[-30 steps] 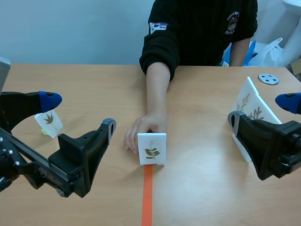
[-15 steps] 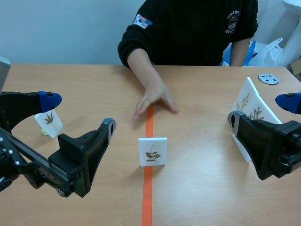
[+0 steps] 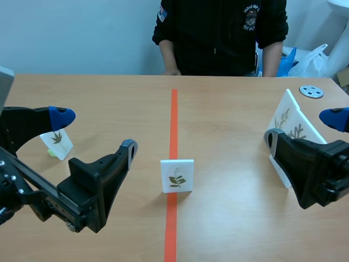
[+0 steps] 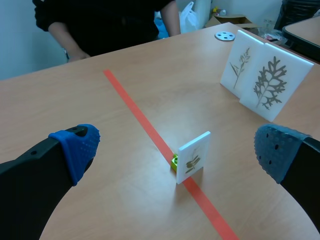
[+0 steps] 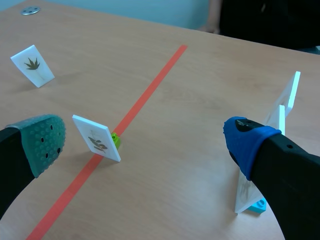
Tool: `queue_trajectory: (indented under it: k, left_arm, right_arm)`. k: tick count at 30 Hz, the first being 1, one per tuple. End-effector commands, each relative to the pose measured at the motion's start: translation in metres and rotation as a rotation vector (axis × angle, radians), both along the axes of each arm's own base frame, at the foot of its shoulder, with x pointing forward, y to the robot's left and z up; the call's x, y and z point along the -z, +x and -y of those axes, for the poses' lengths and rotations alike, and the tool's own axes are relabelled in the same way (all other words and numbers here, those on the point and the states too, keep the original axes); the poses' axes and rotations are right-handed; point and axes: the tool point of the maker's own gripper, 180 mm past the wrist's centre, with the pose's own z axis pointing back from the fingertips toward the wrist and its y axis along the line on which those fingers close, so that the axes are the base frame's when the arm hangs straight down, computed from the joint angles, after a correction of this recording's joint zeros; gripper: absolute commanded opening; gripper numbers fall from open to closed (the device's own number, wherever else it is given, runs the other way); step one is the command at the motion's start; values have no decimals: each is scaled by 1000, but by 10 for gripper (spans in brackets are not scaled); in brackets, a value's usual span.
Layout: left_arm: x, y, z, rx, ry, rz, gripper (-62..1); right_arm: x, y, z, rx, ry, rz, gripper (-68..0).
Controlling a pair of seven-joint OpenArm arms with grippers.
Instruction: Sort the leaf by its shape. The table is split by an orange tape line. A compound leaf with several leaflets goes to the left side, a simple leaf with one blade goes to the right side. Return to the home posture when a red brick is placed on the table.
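A white card with a sprig of several leaflets (image 3: pixel 176 176) stands upright on the orange tape line, in the middle of the table. A small green stand holds it from behind. In the left wrist view the card (image 4: pixel 193 156) is ahead of my left gripper (image 4: pixel 175 149), slightly toward its right finger. That gripper (image 3: pixel 94 131) is open and holds nothing. In the right wrist view the same card (image 5: pixel 96 138) stands ahead, nearer the left finger of my right gripper (image 5: pixel 145 140). The right gripper (image 3: pixel 302 127) is open too, low at the table's right.
A small card with a palmate leaf (image 3: pixel 56 143) stands on the left side. Two larger leaf cards (image 3: pixel 289 128) lean together on the right, close to my right arm. A grey disc (image 3: pixel 311 91) lies at the far right. A person (image 3: pixel 218 33) sits across the table.
The person's hand let go of the middle card and drew back to the far edge. The card stays standing on the tape. Both arms have hardly moved.
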Motion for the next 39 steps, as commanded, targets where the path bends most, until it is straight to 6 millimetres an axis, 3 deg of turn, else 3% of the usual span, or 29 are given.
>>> queue_trajectory:
  k: [1,10,20,28,39]
  left_arm:
    - [-5,2,-1,-5,-6,22,14]
    - [-2,6,-1,-4,-10,20,14]
    - [35,15,-4,62,18,-35,14]
    - [48,19,2,143,-8,-35,14]
    - [81,29,7,202,-24,-81,14]
  right_arm:
    - [-7,3,0,-1,13,27,4]
    - [-6,3,0,-1,10,22,4]
    - [-5,3,0,-1,6,20,4]
    - [-5,3,0,0,5,18,4]
    - [-5,3,0,0,5,17,4]
